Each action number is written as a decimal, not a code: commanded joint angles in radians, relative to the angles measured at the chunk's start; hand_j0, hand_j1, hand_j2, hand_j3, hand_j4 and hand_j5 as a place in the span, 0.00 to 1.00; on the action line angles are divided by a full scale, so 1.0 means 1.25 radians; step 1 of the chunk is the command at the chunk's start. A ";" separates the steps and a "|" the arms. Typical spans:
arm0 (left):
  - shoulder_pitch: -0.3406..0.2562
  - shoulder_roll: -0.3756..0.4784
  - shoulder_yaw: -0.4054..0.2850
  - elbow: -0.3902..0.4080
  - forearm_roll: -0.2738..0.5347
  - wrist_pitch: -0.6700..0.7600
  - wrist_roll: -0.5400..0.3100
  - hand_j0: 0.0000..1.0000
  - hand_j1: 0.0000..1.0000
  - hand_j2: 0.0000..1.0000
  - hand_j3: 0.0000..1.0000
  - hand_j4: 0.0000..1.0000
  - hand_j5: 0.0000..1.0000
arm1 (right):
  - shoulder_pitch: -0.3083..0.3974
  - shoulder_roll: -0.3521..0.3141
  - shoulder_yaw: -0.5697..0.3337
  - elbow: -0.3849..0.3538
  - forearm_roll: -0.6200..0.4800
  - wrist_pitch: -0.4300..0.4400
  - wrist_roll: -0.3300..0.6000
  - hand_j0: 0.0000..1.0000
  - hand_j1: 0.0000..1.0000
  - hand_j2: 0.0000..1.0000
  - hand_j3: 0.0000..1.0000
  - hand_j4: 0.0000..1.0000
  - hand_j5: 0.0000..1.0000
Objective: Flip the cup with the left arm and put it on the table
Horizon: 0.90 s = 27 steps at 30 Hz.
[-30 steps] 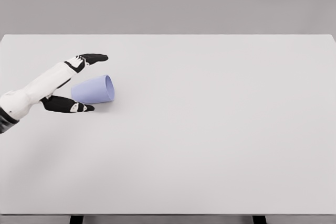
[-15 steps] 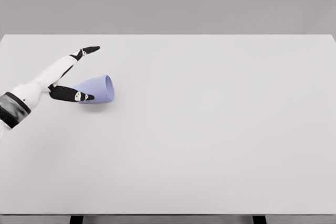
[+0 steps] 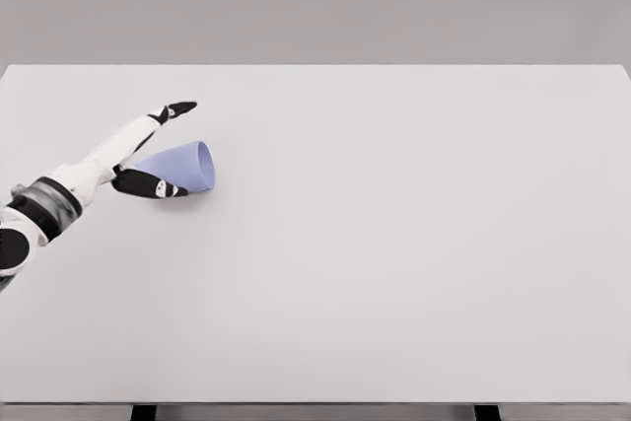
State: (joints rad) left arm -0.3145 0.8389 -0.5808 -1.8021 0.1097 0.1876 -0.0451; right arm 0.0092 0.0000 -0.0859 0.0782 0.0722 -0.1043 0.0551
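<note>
Lavender cup (image 3: 182, 167) lies on its side near table (image 3: 394, 244) left edge; left hand (image 3: 138, 150) spread around it, not clenched. Grasp, flip, placement all remain.

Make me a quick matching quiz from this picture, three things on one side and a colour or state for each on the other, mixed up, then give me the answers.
Column one:
1. cup
2. left hand
3. table

Column two:
A. white, wide and flat, carrying the rest
B. lavender, lying on its side with its mouth facing right
C. white and black, fingers spread on either side of the cup's base

Pairs: 1-B, 2-C, 3-A
</note>
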 commanded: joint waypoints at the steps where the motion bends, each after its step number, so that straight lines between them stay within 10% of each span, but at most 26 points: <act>1: 0.000 0.000 -0.013 0.000 -0.001 0.013 -0.001 1.00 1.00 1.00 1.00 1.00 1.00 | 0.000 0.000 0.000 0.000 0.000 0.000 0.000 1.00 1.00 1.00 1.00 1.00 1.00; 27: -0.047 -0.042 -0.051 0.000 0.002 0.149 0.002 1.00 1.00 1.00 1.00 1.00 1.00 | 0.000 0.000 0.000 0.000 0.000 0.000 0.000 1.00 1.00 1.00 1.00 1.00 1.00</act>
State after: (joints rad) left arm -0.3728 0.7890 -0.6427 -1.8020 0.1138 0.3710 -0.0435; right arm 0.0092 0.0000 -0.0859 0.0782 0.0721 -0.1043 0.0551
